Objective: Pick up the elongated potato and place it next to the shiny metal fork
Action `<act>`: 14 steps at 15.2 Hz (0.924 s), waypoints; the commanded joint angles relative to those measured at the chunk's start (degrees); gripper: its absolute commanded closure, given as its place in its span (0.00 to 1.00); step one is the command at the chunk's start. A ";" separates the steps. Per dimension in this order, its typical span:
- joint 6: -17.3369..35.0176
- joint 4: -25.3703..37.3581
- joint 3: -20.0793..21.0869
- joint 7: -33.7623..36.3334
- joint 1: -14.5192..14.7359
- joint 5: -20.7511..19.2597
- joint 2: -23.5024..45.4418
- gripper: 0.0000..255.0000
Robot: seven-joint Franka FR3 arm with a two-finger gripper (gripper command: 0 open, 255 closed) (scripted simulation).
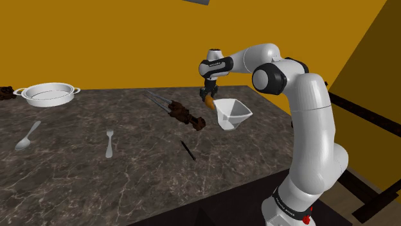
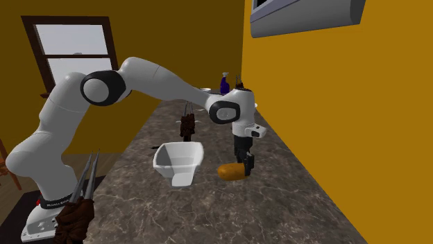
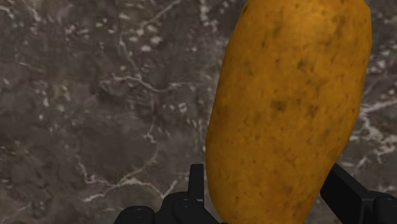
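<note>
Lying toward the shoulder view's left, the fork is well apart from the potato, which is far back on the counter, just beside the white bowl. The gripper pinches the potato near one end. Held off-centre, it may swivel or slip out during the long carry.

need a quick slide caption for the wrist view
Black gripper clasps one end of an elongated orange-brown potato over the dark marbled countertop.
</note>
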 commanded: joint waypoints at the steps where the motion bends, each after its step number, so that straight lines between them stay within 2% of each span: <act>1: -0.02 -0.06 0.00 0.00 0.00 0.00 0.02 1.00; 6: -0.03 -0.01 0.00 0.00 -0.01 0.00 0.05 1.00; 14: -5.03 3.03 -0.18 -0.18 0.01 -0.20 -1.94 1.00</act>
